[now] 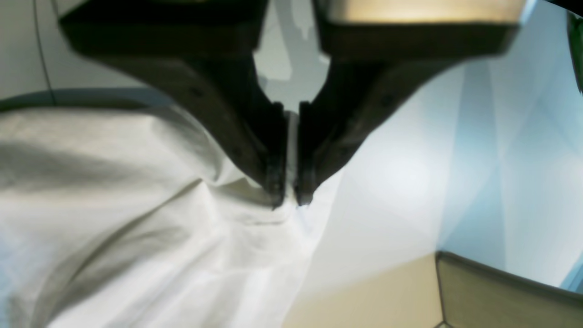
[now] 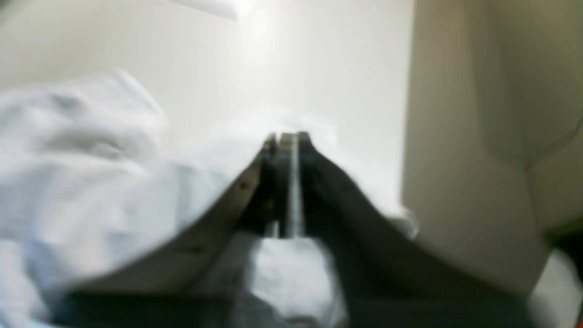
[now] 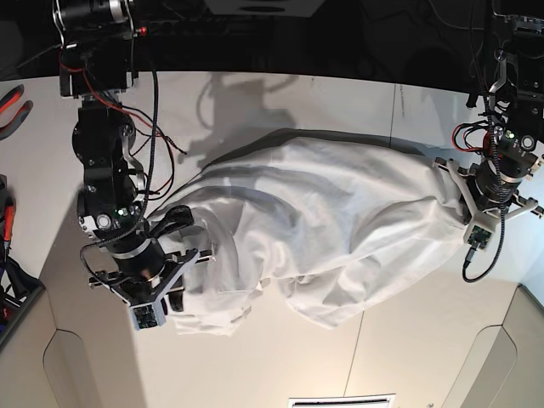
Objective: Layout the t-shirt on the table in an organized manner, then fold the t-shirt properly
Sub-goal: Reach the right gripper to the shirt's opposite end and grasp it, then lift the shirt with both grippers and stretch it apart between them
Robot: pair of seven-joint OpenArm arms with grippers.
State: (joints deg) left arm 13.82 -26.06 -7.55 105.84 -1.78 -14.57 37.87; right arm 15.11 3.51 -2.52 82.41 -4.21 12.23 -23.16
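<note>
Shirt lies crumpled across mid-table, stretched between arms. Left gripper is clamped on a shirt edge. Right gripper at other end: fingers nearly together; grip blurred, cannot tell.

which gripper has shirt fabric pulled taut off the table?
The left gripper, on the base view's right: jaws pinched shut on the t-shirt, lifting its edge. The right gripper moves high over bunched cloth.
</note>
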